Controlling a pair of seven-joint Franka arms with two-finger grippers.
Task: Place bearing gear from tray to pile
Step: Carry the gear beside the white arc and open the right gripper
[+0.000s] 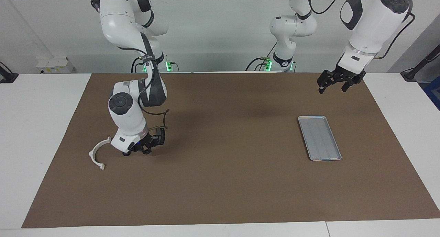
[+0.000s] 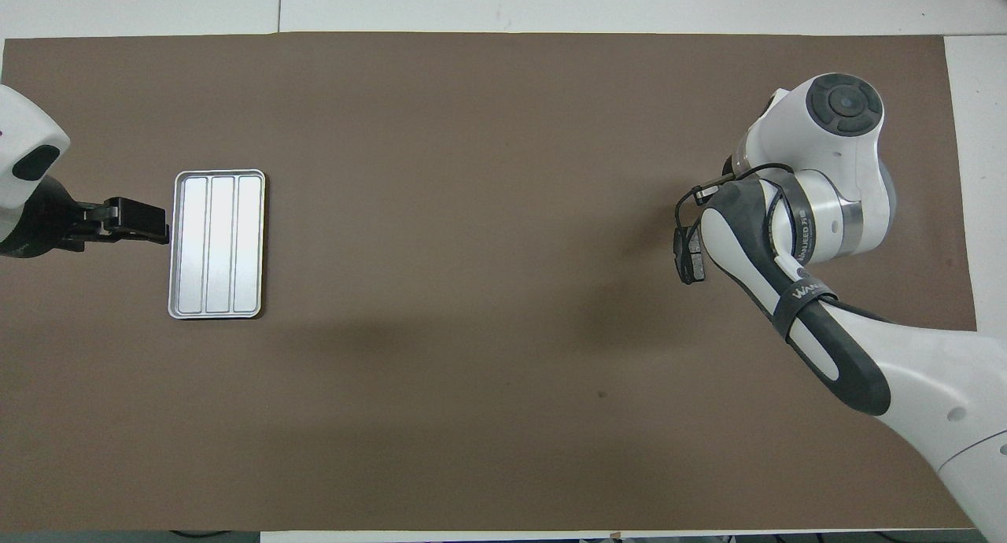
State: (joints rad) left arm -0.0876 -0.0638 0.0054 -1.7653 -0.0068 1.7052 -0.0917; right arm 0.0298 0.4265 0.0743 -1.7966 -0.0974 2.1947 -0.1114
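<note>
Brown matting (image 1: 220, 182) is covering the table, and the tray (image 1: 319, 137) is lying bare toward the left arm's end, long axis running away from the robots. Well apart from the tray, the right gripper (image 1: 144, 148) is working low beside a white half-ring bracket (image 1: 97, 156), its grip and any gear unreadable. The left gripper (image 1: 335, 81) is hovering wide near the tray, waiting.

Brown mat (image 1: 220, 182), white wall (image 1: 213, 27)
</note>
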